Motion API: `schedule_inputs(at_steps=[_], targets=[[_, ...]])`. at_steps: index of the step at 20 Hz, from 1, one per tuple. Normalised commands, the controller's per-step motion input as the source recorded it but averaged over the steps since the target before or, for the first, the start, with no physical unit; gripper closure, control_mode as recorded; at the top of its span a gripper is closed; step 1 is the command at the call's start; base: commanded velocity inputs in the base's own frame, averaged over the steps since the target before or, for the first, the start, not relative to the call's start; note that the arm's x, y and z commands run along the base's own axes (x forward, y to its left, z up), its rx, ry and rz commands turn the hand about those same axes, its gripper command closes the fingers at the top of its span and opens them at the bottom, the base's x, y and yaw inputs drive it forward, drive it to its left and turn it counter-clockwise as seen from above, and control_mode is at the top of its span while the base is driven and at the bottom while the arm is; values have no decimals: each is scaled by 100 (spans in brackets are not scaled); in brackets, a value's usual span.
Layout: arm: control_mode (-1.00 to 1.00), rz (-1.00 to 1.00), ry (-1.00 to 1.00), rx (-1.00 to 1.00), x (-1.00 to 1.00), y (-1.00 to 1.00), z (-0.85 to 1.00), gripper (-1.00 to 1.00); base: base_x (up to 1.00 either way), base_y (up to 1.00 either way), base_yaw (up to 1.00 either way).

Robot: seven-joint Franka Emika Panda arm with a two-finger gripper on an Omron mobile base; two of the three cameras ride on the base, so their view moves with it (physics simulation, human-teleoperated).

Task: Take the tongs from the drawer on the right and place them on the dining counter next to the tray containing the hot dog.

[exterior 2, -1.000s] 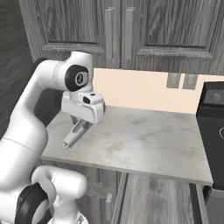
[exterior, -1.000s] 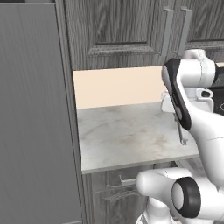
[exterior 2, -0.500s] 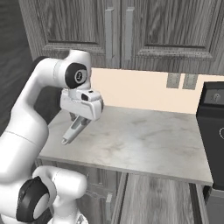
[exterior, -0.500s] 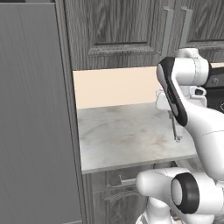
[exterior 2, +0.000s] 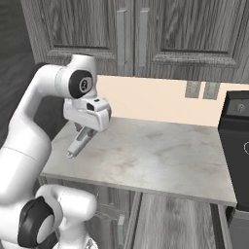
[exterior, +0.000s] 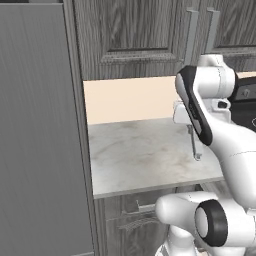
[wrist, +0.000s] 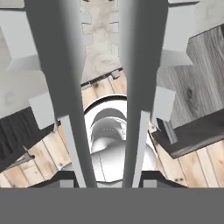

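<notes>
The tongs (exterior 2: 78, 144) are slim silvery-grey metal and hang down at a slant from my gripper (exterior 2: 86, 127), which is shut on their upper end. They dangle high in the air in front of the wall-side marble worktop (exterior 2: 146, 160). In the left base view the tongs (exterior: 193, 144) drop from behind my forearm, their tip well above the stone. The hand view looks down along the tongs (wrist: 65, 87), two long grey arms running up the picture from my gripper (wrist: 107, 180). The dining counter and the tray are out of view.
Dark wood-grain upper cabinets (exterior 2: 131, 39) hang over the worktop. A tall grey cabinet side (exterior: 40, 140) stands to the left. A black appliance (exterior 2: 236, 146) occupies the right end. Drawer fronts with bar handles (exterior: 142, 207) sit under the worktop. Plank floor (wrist: 39, 162) lies below.
My arm has swung a little to the left, carrying the tongs with it. The grip has not changed.
</notes>
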Motion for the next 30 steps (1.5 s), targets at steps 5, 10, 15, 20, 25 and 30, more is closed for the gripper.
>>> schedule_inputs(at_steps=[5, 10, 15, 20, 25, 30], targets=[[-100, 16, -13, 0, 15, 2, -9, 100, 0, 0, 0], [-100, 13, -8, 0, 4, 0, -1, 100, 0, 0, 0], [-100, 10, -12, 0, 0, 0, 0, 100, 0, 0, 0], [-100, 12, -12, 0, 0, 0, 0, 100, 0, 0, 0], [-100, 11, -7, 0, 0, 0, 0, 100, 0, 0, 0], [-100, 5, -1, 0, 2, 0, 0, 100, 0, 0, 0]])
